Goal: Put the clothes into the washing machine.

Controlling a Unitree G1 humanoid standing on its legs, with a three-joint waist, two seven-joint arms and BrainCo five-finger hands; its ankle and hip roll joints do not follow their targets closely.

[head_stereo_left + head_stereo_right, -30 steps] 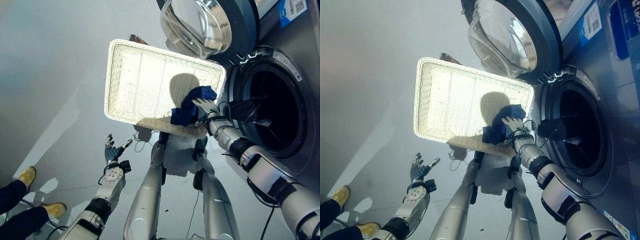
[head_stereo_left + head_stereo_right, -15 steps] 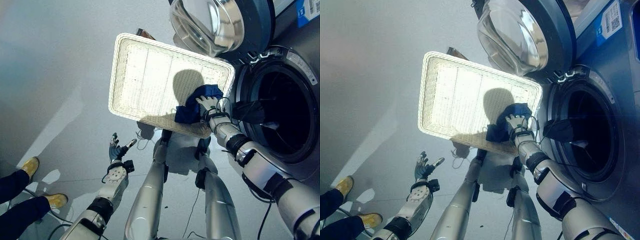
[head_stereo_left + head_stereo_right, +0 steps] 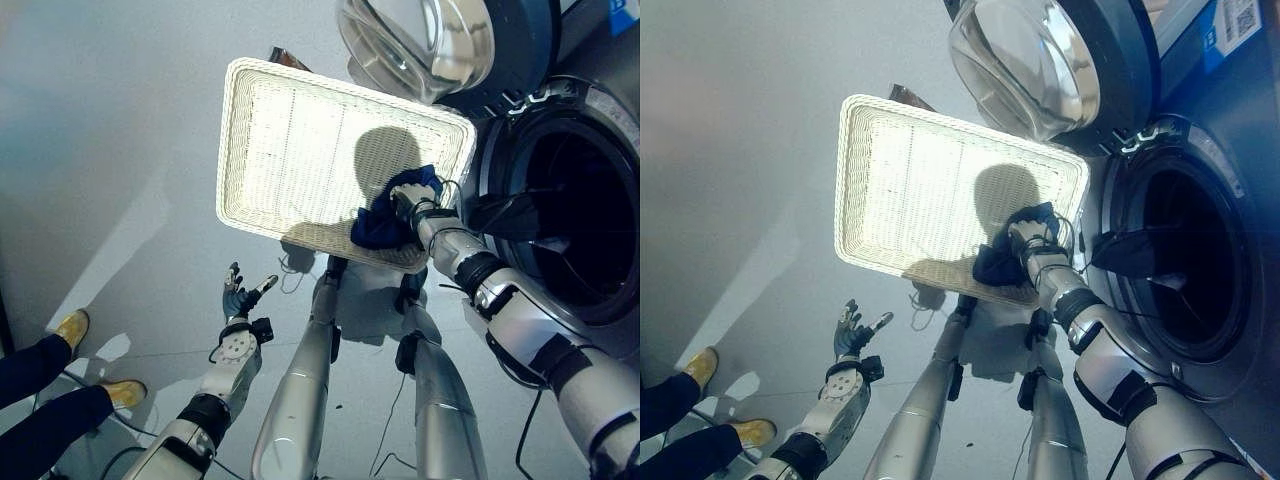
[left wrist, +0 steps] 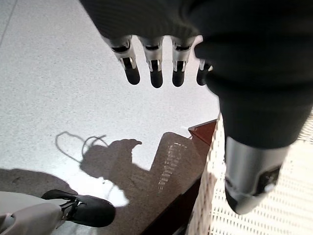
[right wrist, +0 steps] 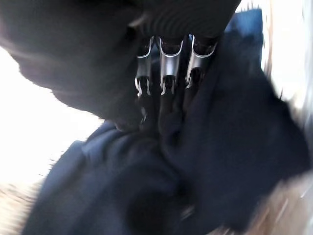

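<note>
Right hand has its fingers curled into the soft dark blue cloth in the white woven basket; being light and limp, it wants a bunched middle grip.

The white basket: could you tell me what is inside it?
A dark blue cloth lies in the white basket, the right hand clutching it. Anything under the cloth is hidden.
</note>
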